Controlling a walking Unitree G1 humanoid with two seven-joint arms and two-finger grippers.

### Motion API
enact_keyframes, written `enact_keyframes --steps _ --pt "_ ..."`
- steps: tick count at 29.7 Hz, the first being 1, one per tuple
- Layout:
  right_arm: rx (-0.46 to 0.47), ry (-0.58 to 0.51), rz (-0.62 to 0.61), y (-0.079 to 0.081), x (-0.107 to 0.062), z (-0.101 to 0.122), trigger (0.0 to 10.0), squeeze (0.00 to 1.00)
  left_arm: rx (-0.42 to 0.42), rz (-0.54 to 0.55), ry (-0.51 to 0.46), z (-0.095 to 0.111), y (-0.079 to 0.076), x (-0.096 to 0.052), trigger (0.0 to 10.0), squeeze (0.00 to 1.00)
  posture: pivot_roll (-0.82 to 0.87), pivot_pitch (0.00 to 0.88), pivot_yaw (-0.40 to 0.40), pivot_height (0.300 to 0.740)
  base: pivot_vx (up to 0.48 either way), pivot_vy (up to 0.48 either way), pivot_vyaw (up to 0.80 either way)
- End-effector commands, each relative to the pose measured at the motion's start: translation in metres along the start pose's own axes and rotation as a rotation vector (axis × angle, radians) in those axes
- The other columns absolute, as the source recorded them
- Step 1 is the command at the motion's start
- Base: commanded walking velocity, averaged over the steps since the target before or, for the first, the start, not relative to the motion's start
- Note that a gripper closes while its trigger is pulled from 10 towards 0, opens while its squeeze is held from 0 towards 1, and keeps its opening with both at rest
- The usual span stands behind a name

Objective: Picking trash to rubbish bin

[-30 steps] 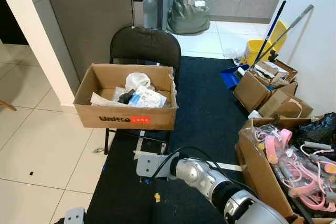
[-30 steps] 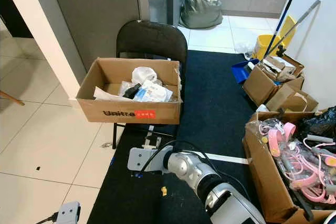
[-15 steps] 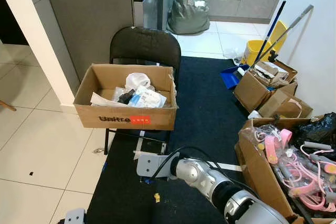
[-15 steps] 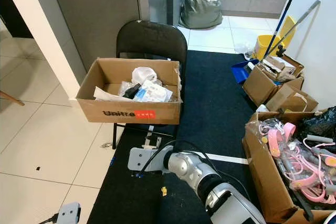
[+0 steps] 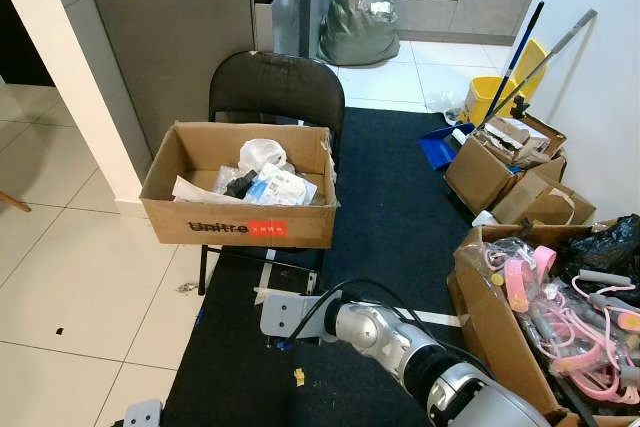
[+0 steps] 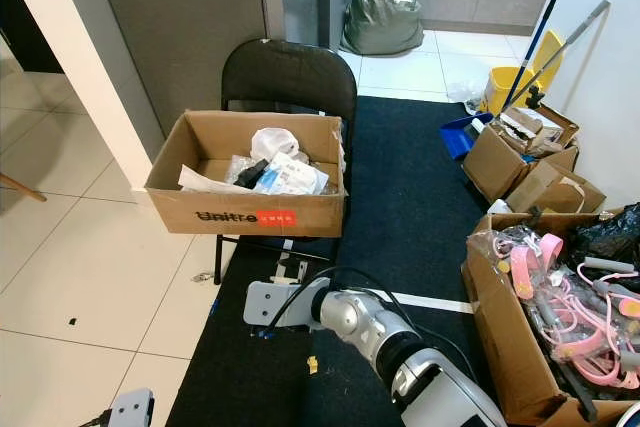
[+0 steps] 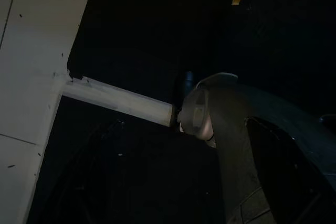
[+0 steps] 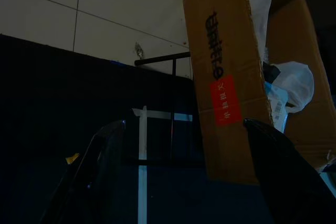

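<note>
right gripper hangs spread and empty near the cardboard box already holding trash; a yellow scrap remains on the mat.

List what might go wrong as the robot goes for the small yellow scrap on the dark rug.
1. The yellow scrap is tiny and flat on the rug; the open right pincer may close on nothing.
2. The cardboard box sits on a chair just ahead; a swinging arm might knock it off.
3. The cable looped over the right arm could snag.
</note>
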State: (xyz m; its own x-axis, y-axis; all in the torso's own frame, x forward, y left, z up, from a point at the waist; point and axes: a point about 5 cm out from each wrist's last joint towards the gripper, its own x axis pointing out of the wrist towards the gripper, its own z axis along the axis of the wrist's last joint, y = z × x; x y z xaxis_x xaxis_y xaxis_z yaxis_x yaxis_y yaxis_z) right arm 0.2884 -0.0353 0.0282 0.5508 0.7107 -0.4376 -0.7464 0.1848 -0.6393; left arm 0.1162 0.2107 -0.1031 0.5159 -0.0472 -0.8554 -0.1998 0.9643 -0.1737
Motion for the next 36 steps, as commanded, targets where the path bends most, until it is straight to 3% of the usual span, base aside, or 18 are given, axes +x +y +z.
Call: enact_keyframes --steps 1,36 --pt "0.001 -0.001 -0.004 -0.0022 0.0002 0.0000 10.0 0.00 0.009 0.002 0.028 -0.0051 -0.0002 -0.0006 10.0 0.00 0.08 0.000 0.023 0.740 0.000 0.000 0.00" --pt "0.002 -0.003 -0.003 -0.0026 -0.0004 -0.0004 10.0 0.00 0.005 -0.007 0.030 -0.0077 -0.0022 -0.0007 10.0 0.00 0.08 0.000 0.021 0.740 0.000 0.000 0.00"
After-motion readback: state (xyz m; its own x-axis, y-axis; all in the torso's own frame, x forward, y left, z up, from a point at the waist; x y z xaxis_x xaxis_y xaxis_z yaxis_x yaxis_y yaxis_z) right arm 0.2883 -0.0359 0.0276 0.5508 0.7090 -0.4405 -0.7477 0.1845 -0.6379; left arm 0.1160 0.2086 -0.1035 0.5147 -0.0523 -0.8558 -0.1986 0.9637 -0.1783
